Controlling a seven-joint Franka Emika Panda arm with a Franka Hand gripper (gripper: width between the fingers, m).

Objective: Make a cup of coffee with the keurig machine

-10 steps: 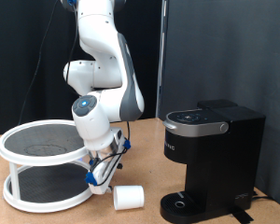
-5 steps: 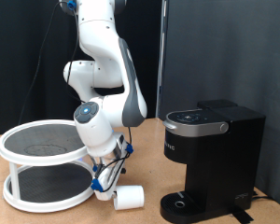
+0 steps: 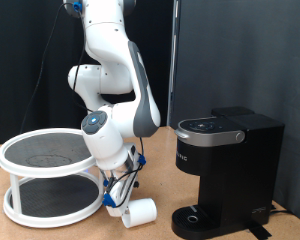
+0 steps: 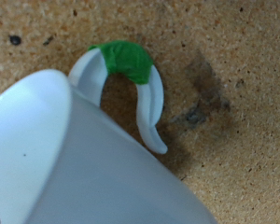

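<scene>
The white cup [image 3: 140,211] lies on its side on the wooden table, at the exterior view's bottom centre. My gripper [image 3: 117,203] hangs low just to its left, touching it, fingers open with nothing between them. In the wrist view the cup [image 4: 75,159] fills the frame very close up; its white handle [image 4: 151,112] carries a band of green tape [image 4: 128,60] and rests against the table. My fingers do not show there. The black keurig machine [image 3: 225,170] stands to the right with its lid down and its drip base bare.
A white round two-tier rack [image 3: 50,160] with dark mesh shelves stands at the exterior view's left, close behind the arm. A dark curtain hangs behind the machine. A dark stain [image 4: 198,93] marks the table beside the cup.
The arm has moved slightly right, still right next to the cup. The cup has shifted and tilted slightly.
</scene>
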